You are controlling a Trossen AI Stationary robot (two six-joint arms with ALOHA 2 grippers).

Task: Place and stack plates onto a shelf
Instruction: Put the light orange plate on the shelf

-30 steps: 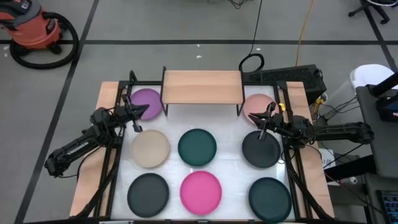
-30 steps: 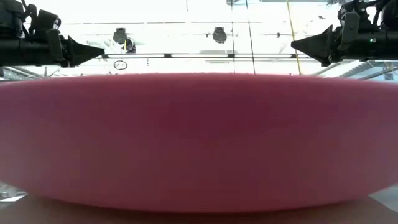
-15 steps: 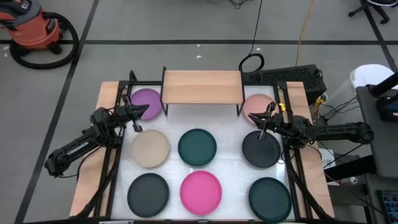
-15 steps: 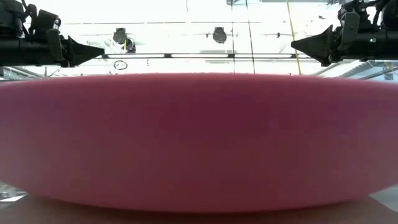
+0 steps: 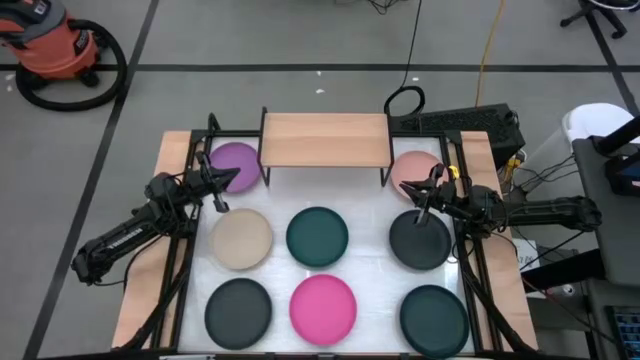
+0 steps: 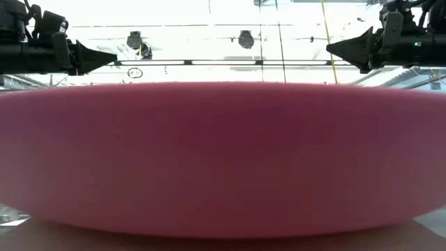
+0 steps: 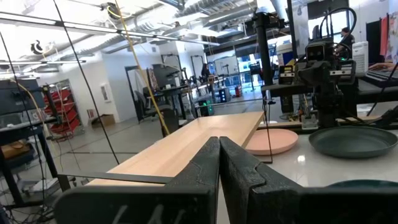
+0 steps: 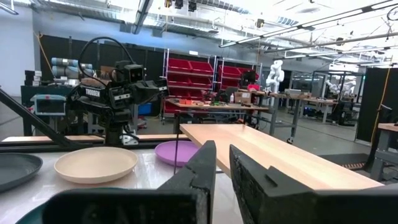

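Eight plates lie flat on the white table top in the high view: purple, salmon pink, beige, dark teal, charcoal, charcoal, hot pink and dark teal. The wooden shelf stands at the far edge, its top bare. My left gripper hovers shut over the purple plate. My right gripper hovers between the salmon pink and charcoal plates, its fingers a narrow gap apart. Both point inward, above the table.
The hot pink plate fills the low view, with both grippers above it. Black frame rails run along the table's left and right sides. Bare table lies under the shelf between its thin black legs.
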